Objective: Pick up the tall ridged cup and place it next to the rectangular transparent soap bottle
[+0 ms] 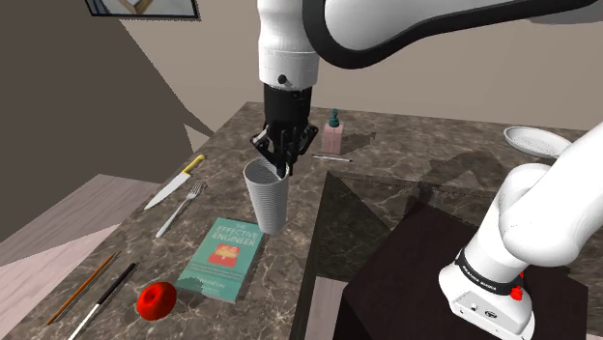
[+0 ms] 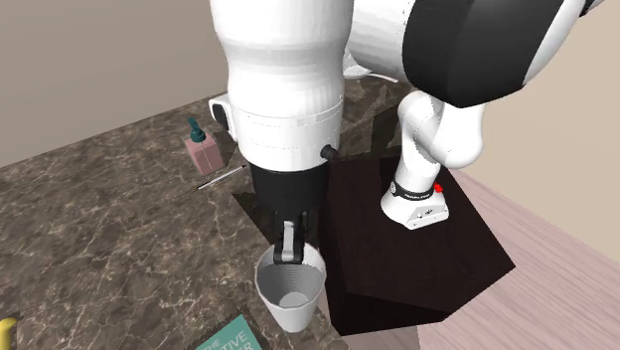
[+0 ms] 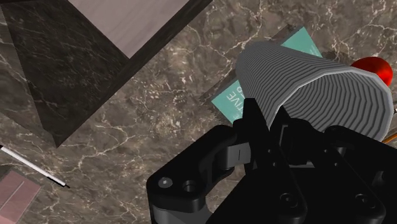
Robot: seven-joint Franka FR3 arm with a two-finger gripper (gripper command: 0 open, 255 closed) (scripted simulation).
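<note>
Over the counter (image 1: 406, 159) middle, black pincer (image 1: 282, 168) clamped on the rim of the grey ridged cup (image 1: 268, 205), cup upright just beside the teal book (image 1: 224, 253), pink soap bottle (image 1: 334, 135) well apart behind it.

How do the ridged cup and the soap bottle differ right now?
The ridged cup is grey, round and tapering; the soap bottle is pinkish, rectangular, with a teal pump. The cup looks taller than the bottle. The cup's rim sits in the jaws; the bottle stands free. Both are upright, but only the bottle is on the veined counter.
</note>
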